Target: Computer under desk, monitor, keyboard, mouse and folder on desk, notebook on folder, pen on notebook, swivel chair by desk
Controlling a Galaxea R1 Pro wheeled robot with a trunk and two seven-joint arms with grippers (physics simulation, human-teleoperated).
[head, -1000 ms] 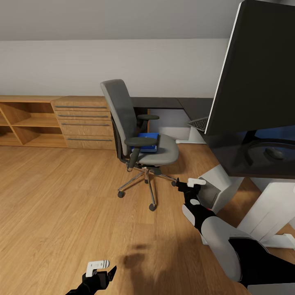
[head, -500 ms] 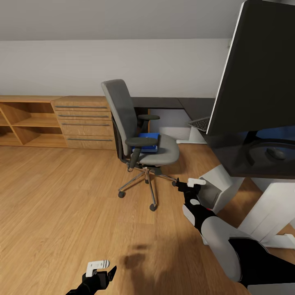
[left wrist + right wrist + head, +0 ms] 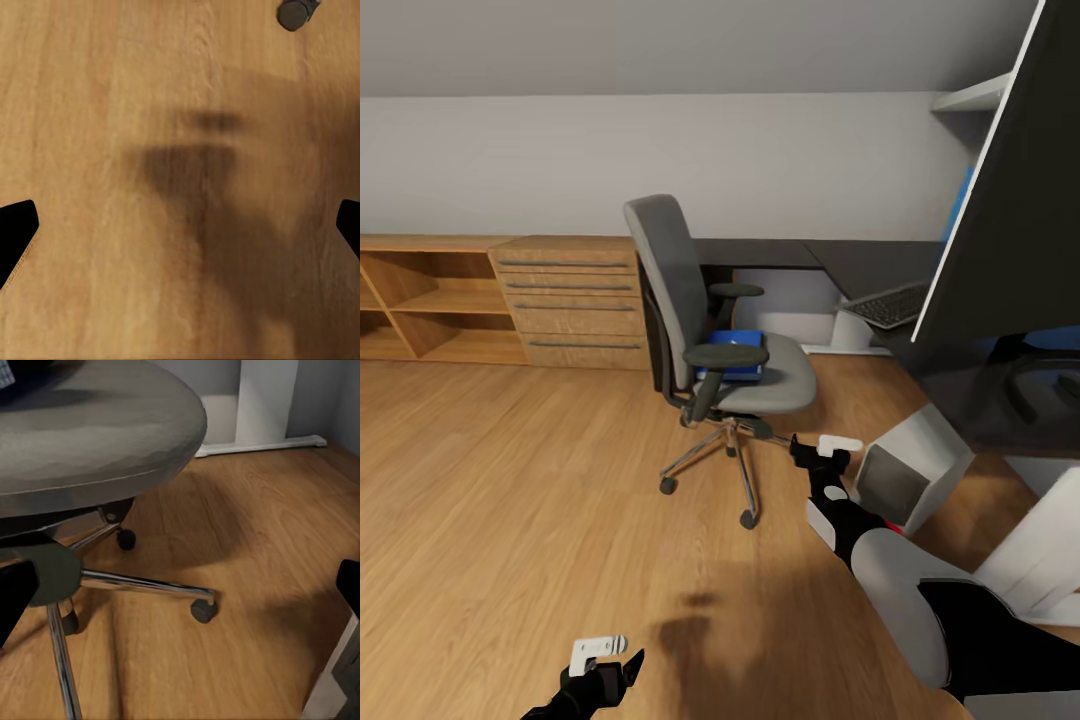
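Observation:
The grey swivel chair (image 3: pixel 705 340) stands on the wood floor in front of the dark desk (image 3: pixel 790 252), with the blue folder (image 3: pixel 732 357) lying on its seat (image 3: pixel 90 427). A black monitor (image 3: pixel 1015 200) looms close at the right, on the desk, and the keyboard (image 3: pixel 890 305) lies on the desk beyond it. The white computer tower (image 3: pixel 912 468) sits tilted on the floor under the desk. My right gripper (image 3: pixel 822 452) hangs open, low beside the chair's base (image 3: pixel 142 585). My left gripper (image 3: pixel 605 657) is open over bare floor, well short of the chair.
A wooden drawer unit (image 3: pixel 565 298) and open shelves (image 3: pixel 420 300) line the back wall at the left. The desk's white leg (image 3: pixel 262 405) stands behind the chair. One chair caster (image 3: pixel 296 13) shows at the edge of my left wrist view. Bare floor spreads to the left.
The whole view has shifted: chair, monitor and computer now sit further right in the picture, and more of the keyboard shows. Both arms hold the same pose.

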